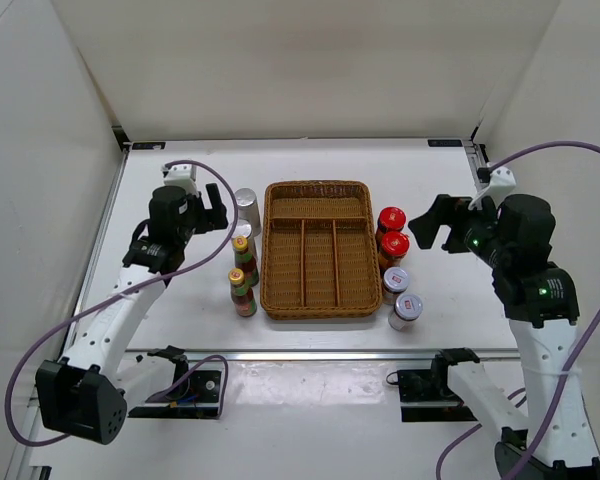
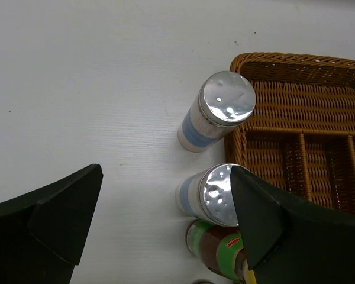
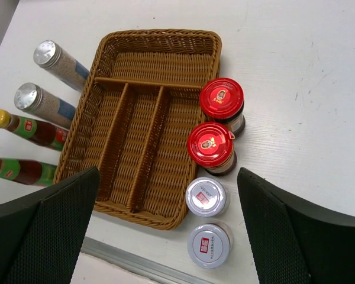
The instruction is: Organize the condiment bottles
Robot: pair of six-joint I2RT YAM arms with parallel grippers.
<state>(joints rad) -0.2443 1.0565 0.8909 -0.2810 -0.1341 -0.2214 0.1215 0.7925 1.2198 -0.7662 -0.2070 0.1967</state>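
Black fingers of the left gripper (image 2: 165, 174) up close, spread wide, with nothing held. Right under them, two white shakers (image 2: 228, 97) with shiny silver caps, standing just beside the left wall of the wicker tray (image 2: 284, 59). Next in that row, toward the near edge, two yellow-capped bottles (image 1: 242, 283). Across the tray, same story for the right gripper (image 3: 168, 174): fingers wide apart, nothing pinched, hanging above the right side of the tabletop (image 1: 380, 165). Below it, a row just beside the tray's right wall: two red-lidded jars (image 3: 221, 99) farther back, two grey-lidded jars (image 3: 206, 196) closer to the near edge. Nothing in the tray's slots yet.

Probably light and hard, those shakers, and smooth too, so likely slippery. Tall and thin, so easy to knock over. Best to grab low on the round body, not on the shiny cap. Likely heavier, the short jars, and steadier; best to pinch across the sides under the lid. Careful with neighbours standing so close.
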